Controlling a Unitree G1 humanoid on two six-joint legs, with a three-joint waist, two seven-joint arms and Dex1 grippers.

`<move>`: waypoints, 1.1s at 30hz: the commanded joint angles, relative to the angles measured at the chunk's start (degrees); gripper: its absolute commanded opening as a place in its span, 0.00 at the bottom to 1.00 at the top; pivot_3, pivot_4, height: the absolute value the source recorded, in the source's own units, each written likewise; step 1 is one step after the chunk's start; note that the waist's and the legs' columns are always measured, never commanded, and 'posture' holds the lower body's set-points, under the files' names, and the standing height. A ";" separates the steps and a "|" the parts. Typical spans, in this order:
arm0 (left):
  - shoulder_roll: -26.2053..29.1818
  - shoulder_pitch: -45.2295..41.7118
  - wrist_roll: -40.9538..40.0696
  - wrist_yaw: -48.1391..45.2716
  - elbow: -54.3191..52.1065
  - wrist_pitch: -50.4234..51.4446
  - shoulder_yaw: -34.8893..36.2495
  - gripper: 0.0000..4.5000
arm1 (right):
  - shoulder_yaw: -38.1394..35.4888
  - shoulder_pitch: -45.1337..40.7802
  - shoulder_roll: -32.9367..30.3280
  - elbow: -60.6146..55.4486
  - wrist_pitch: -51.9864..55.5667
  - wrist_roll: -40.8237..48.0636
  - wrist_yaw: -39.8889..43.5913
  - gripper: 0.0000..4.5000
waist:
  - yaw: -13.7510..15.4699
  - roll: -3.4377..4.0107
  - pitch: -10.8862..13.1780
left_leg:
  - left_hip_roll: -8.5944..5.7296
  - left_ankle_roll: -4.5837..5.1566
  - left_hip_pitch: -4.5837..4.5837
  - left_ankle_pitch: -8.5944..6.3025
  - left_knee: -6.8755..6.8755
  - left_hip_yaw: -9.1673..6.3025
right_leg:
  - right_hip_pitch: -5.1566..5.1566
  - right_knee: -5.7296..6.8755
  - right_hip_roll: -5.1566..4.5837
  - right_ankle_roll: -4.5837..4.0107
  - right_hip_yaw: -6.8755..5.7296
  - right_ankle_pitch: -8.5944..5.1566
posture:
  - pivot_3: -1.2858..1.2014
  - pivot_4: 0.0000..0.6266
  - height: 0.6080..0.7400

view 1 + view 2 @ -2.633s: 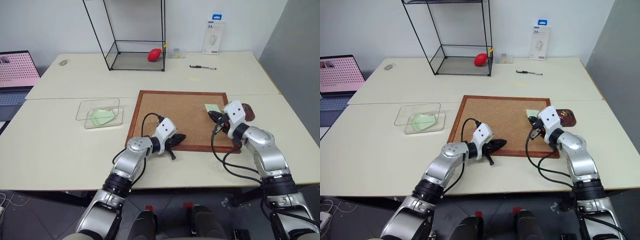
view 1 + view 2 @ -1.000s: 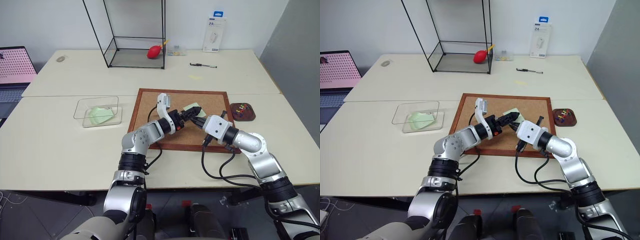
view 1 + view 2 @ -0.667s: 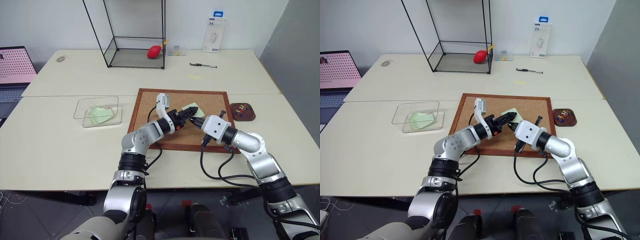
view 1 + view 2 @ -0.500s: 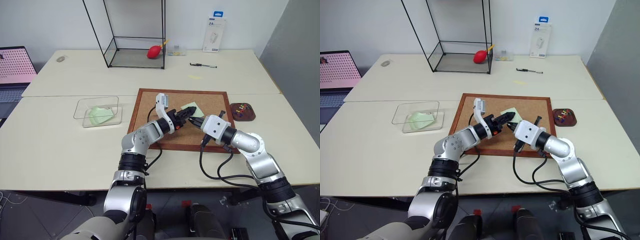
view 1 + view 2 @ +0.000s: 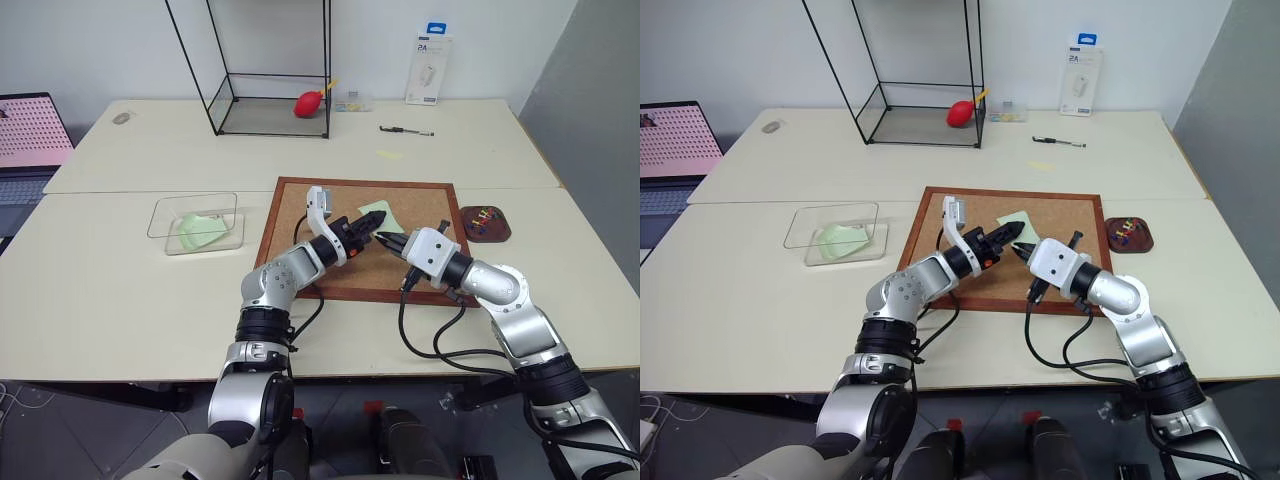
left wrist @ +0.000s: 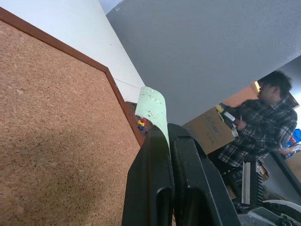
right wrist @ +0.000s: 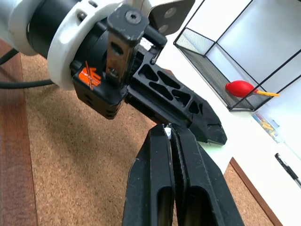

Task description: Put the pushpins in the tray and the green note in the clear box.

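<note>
Two robot grippers meet above a cork board [image 5: 330, 205]. The left gripper [image 6: 168, 133] is clamped on the green note [image 6: 154, 107]. The right gripper [image 7: 170, 134] is closed, pinching a small white pushpin.

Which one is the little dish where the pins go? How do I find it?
Find the big cork board in the middle of the table. Just past its right edge sits the tray, a small dark brown dish with rounded corners. It alone has colourful pushpins lying in it.
</note>
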 commanded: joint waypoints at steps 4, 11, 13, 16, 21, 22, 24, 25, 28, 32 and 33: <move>0.13 0.75 0.09 0.20 -1.32 -2.45 -0.52 0.01 | -6.82 0.00 3.16 -7.33 7.53 9.18 -2.19 0.00 | 0.00 0.00 0.00 | 0.01 0.00 0.00 0.00 0.00 -0.01 | 0.00 0.01 0.00 0.00 0.00 0.00 | 0.52 0.24 1.00; 0.27 0.98 1.12 1.32 -0.69 -3.99 -1.20 0.01 | -9.43 0.19 4.69 -9.98 12.92 12.47 -4.69 0.00 | 0.00 0.00 0.00 | 0.00 0.01 0.00 0.00 0.00 0.00 | 0.00 0.02 0.00 0.00 0.00 0.00 | 0.52 0.24 1.00; 0.34 1.08 1.32 1.76 -0.77 -4.13 -1.36 0.01 | -11.58 -0.03 5.30 -9.84 15.46 13.30 -7.25 0.00 | 0.00 0.00 0.00 | 0.00 0.01 0.00 0.00 0.00 0.00 | 0.00 0.02 0.00 0.00 0.00 0.00 | 0.52 0.24 1.00; 0.80 1.60 2.20 1.64 -2.23 -4.28 -2.86 0.01 | -14.61 -0.07 4.54 -7.40 17.10 12.41 -10.45 0.00 | 0.13 0.00 0.00 | 0.00 0.01 0.00 0.00 0.00 -0.01 | 0.00 0.02 0.00 0.00 0.00 0.00 | 0.52 0.24 1.00; 2.38 4.04 4.92 -0.12 -8.19 -4.51 -8.43 0.01 | -17.02 -0.21 -0.23 2.54 16.39 5.47 -16.45 0.00 | 0.37 0.01 0.00 | -0.02 0.01 0.00 0.00 0.01 0.03 | 0.01 0.01 -0.01 0.00 0.03 0.00 | 0.52 0.24 1.00; 2.68 4.43 5.21 -0.21 -9.24 -4.56 -9.12 0.01 | -17.26 -0.83 -1.36 5.51 16.48 3.97 -17.98 0.00 | 0.40 0.01 0.00 | -0.02 0.01 0.00 0.00 0.01 0.04 | 0.01 0.02 -0.01 -0.01 0.04 0.00 | 0.52 0.24 1.00; 3.28 4.89 5.70 -0.21 -10.73 -4.73 -10.05 0.01 | -17.20 -2.26 -3.15 11.24 16.38 1.83 -19.89 0.00 | 0.37 0.01 0.00 | -0.02 0.01 0.00 0.00 0.01 0.07 | 0.00 0.03 -0.02 -0.01 0.07 0.01 | 0.52 0.24 1.00; 3.60 5.04 5.92 -0.20 -11.28 -4.80 -10.45 0.01 | -17.06 -2.99 -3.73 13.80 16.30 1.16 -20.43 0.00 | 0.35 0.01 0.00 | -0.02 0.01 0.01 0.00 0.01 0.08 | 0.00 0.03 -0.02 -0.01 0.08 0.01 | 0.52 0.24 1.00; 4.11 5.49 6.15 0.12 -12.67 -4.64 -11.15 0.01 | -16.35 -5.31 -4.89 20.94 14.72 -0.34 -20.90 0.00 | 0.14 0.01 0.00 | 0.00 0.02 0.06 0.00 0.01 0.18 | 0.00 0.07 0.00 -0.02 0.15 0.01 | 0.52 0.24 1.00; 4.39 6.01 6.35 1.19 -13.61 -4.62 -11.41 0.00 | -15.96 -8.62 -5.12 28.77 12.10 -1.50 -21.78 0.05 | -0.11 0.02 -0.01 | 0.01 0.02 0.07 0.00 0.01 0.21 | 0.00 0.07 0.02 -0.01 0.19 0.01 | 0.52 0.24 1.00; 4.44 6.07 6.36 1.43 -13.69 -4.61 -11.43 0.00 | -15.89 -9.35 -5.07 30.38 11.49 -1.56 -21.84 0.10 | -0.17 0.02 -0.01 | 0.02 0.02 0.07 0.00 0.01 0.23 | 0.00 0.06 0.02 -0.01 0.19 0.01 | 0.52 0.24 1.00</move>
